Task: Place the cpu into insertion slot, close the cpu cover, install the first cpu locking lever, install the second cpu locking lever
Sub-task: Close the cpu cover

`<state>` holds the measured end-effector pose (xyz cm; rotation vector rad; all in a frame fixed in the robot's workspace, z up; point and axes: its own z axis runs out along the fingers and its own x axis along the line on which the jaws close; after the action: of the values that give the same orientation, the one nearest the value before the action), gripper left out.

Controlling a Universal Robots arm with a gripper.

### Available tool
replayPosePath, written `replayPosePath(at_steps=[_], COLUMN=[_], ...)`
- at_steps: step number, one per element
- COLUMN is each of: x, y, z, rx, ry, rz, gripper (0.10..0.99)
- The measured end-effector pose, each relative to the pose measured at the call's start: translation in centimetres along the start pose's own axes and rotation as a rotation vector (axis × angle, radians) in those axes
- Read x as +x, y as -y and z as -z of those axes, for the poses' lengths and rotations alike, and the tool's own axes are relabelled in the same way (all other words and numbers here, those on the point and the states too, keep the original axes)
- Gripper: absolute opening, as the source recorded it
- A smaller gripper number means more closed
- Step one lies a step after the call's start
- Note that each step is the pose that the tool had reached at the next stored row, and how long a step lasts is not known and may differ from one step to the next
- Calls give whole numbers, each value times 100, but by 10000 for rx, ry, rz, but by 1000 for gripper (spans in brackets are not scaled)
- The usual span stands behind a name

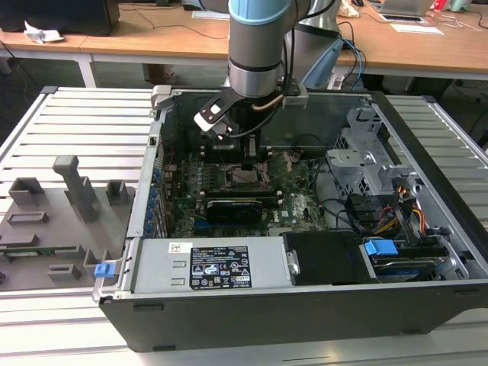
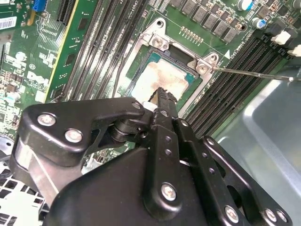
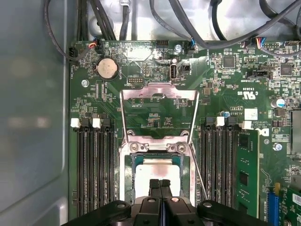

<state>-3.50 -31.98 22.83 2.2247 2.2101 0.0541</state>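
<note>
Grey moulded holders (image 1: 53,206) sit on the slatted table (image 1: 84,114) at the exterior view's left, just beside the open computer case (image 1: 145,206). In the middle of that frame the arm (image 1: 258,46) reaches straight down into the case. Its gripper (image 1: 250,164) hangs low over the motherboard (image 1: 191,206), beyond the labelled power supply (image 1: 217,267). A metal drive cage (image 1: 374,152) stands at the exterior view's right. In both wrist views the gripper's black fingers (image 3: 154,186) are pressed together with nothing between them. Their tips are directly over the cpu (image 3: 157,170), and they seem to touch its top, though contact is hard to judge. The cpu lies flat inside the insertion slot (image 3: 126,174), between banks of long memory slots (image 3: 94,174). The cpu cover (image 3: 155,89) is swung open, away from the chip, with the board showing through its cut-out. In the second wrist view a thin locking lever (image 2: 254,74) juts out from the socket corner, unlatched.
</note>
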Motion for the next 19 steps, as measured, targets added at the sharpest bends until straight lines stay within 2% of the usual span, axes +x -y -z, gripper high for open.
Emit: replayPosePath(at_steps=[2, 8, 10, 15, 19], x=[1, 8, 4, -109, -140], y=[-2, -10, -9, -10, -25], z=[57, 356, 365, 368, 367], rx=[0, 0, -1, 1, -1], ry=[0, 4, 2, 4, 2], rz=[-1, -1, -1, -1, -3], gripper=[106, 106, 106, 106, 106])
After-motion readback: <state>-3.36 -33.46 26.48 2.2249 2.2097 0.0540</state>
